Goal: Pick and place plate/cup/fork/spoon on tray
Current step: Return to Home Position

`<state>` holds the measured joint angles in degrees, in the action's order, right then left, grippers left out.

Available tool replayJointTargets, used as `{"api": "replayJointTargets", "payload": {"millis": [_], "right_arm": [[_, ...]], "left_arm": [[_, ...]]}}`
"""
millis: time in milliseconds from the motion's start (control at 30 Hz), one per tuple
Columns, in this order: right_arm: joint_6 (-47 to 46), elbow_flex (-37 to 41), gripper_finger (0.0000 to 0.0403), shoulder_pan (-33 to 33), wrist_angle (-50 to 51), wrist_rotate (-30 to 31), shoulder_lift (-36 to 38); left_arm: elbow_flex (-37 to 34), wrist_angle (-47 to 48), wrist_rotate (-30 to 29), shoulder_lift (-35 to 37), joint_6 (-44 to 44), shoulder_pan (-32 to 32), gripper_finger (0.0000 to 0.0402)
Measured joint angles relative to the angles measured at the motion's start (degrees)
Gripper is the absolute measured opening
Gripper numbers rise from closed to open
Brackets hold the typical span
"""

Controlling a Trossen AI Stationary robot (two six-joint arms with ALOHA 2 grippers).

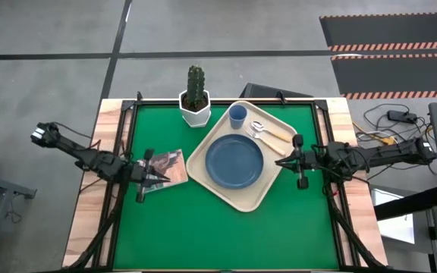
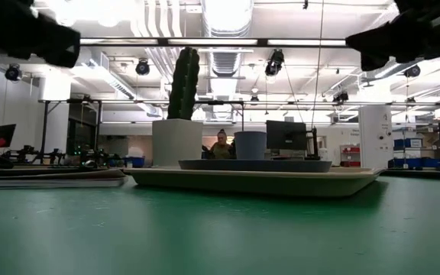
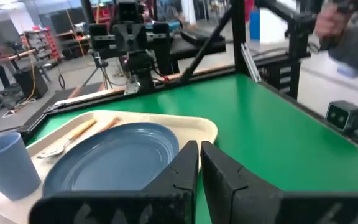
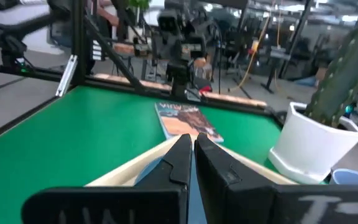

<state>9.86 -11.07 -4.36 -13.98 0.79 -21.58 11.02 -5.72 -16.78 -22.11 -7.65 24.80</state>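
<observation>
The cream tray (image 1: pixel 268 186) lies slantwise on the green mat. On it rest the dark slate-blue plate (image 1: pixel 234 162), the blue cup (image 1: pixel 237 116) at its far corner, and the fork and spoon (image 1: pixel 264 133) side by side, orange-tan handles toward the right. In the left wrist view the plate (image 3: pixel 110 155), cup (image 3: pixel 5 165) and cutlery (image 3: pixel 73 134) show too. My left gripper (image 1: pixel 167 177) hovers shut over the magazine, left of the tray. My right gripper (image 1: pixel 278 161) is shut at the tray's right edge, empty.
A white faceted pot with a cactus (image 1: pixel 195 102) stands at the mat's far edge, beside the tray's far corner. A magazine lies on the mat left of the tray. Bare green mat (image 1: pixel 218 235) spreads toward the near edge.
</observation>
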Motion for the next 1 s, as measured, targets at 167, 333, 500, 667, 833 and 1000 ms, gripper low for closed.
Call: {"api": "replayJointTargets", "payload": {"millis": [167,333,500,667,833,1000], "right_arm": [[1.4,2.3,0.0011,0.0,0.4,-2.7,4.7],[4.7,4.5,0.0011,0.0,0.6,-2.7,8.9],[8.3,5.1,0.0011,0.0,3.6,-2.3,13.5],[10.3,5.1,0.0011,0.0,7.9,-2.3,18.2],[9.4,6.3,0.0011,0.0,8.8,-2.3,21.5],[9.5,9.4,0.001,0.0,5.4,-2.3,21.4]], "left_arm": [[-6.0,-1.4,0.0,9.2,1.3,0.0,0.0],[-10.5,-0.2,-0.1,17.0,1.5,0.0,0.0],[-10.5,0.7,-0.6,21.5,2.5,0.0,0.0],[-10.6,1.9,-0.8,21.7,2.4,0.0,0.0],[-10.6,1.8,-1.7,19.1,2.4,0.0,0.0],[-10.6,1.8,-1.7,16.5,2.4,0.0,0.0]]}}
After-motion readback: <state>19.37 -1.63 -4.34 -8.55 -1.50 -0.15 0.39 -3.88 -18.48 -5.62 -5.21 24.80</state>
